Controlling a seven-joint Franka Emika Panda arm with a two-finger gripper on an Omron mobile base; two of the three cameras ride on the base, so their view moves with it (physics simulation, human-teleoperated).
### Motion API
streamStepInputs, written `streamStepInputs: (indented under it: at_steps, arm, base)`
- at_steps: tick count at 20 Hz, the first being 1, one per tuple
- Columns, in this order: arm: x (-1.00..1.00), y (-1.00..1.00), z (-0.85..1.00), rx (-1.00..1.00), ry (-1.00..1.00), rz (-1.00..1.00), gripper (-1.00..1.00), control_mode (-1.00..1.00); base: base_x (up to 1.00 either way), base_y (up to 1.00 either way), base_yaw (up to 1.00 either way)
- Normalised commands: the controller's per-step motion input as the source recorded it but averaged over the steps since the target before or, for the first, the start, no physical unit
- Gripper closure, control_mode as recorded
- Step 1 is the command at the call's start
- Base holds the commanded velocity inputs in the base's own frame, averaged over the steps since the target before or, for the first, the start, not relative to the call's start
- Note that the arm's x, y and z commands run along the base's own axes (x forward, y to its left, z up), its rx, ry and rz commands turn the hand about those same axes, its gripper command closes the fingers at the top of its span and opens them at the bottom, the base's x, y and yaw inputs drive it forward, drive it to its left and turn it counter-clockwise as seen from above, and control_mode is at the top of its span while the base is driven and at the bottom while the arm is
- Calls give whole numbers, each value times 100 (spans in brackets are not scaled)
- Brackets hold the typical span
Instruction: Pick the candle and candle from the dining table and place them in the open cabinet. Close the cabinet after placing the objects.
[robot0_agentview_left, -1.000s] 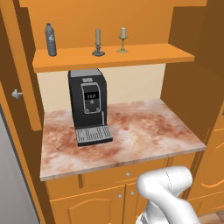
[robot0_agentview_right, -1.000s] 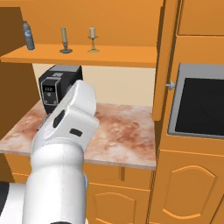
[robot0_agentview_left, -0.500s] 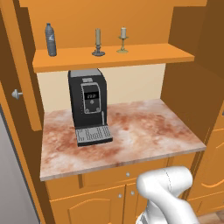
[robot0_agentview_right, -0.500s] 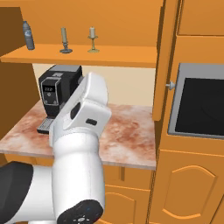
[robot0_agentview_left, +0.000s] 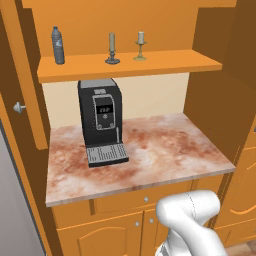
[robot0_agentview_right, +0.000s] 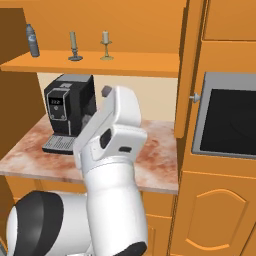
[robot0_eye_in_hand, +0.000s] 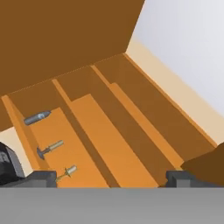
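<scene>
Both candles stand on the inner shelf (robot0_agentview_left: 165, 62) of the open cabinet. The olive candle (robot0_agentview_left: 112, 48) on a dark round base is left of the pale candle (robot0_agentview_left: 140, 45) on a brass holder. The right base view shows the olive candle (robot0_agentview_right: 74, 46) and the pale candle (robot0_agentview_right: 105, 45) above my raised arm. In the hand view the olive candle (robot0_eye_in_hand: 49, 148) and pale candle (robot0_eye_in_hand: 66, 172) lie far off at lower left. My gripper (robot0_eye_in_hand: 111, 178) is open, nothing between its fingertips (robot0_eye_in_hand: 43, 177), well away from the shelf. The dining table is out of view.
A grey-blue bottle (robot0_agentview_left: 58, 45) stands at the shelf's left end. A black coffee machine (robot0_agentview_left: 102, 120) sits on the marbled counter (robot0_agentview_left: 170, 155) below. The cabinet doors (robot0_agentview_left: 22, 75) stand open on both sides, the right door (robot0_agentview_right: 192, 75) next to a built-in oven (robot0_agentview_right: 230, 120).
My arm's white forearm has swung up and to the right in the right base view. The candles, bottle and doors have not moved.
</scene>
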Motion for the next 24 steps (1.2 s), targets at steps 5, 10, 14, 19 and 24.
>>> streamStepInputs:
  at_steps: [5,10,14,19,24]
  arm:
    - [0,-44,-11,0,-12,0,-100,-100]
    - [0,-43,-11,0,-4,-1,-100,-100]
    - [0,-41,-18,0,0,-2,-100,-100]
    - [0,-37,-25,0,0,-2,-100,-100]
    - [0,-36,-31,-3,0,0,-100,-100]
  base:
    - [0,0,0]
    - [0,0,0]
    - [0,0,0]
    - [0,0,0]
    - [0,0,0]
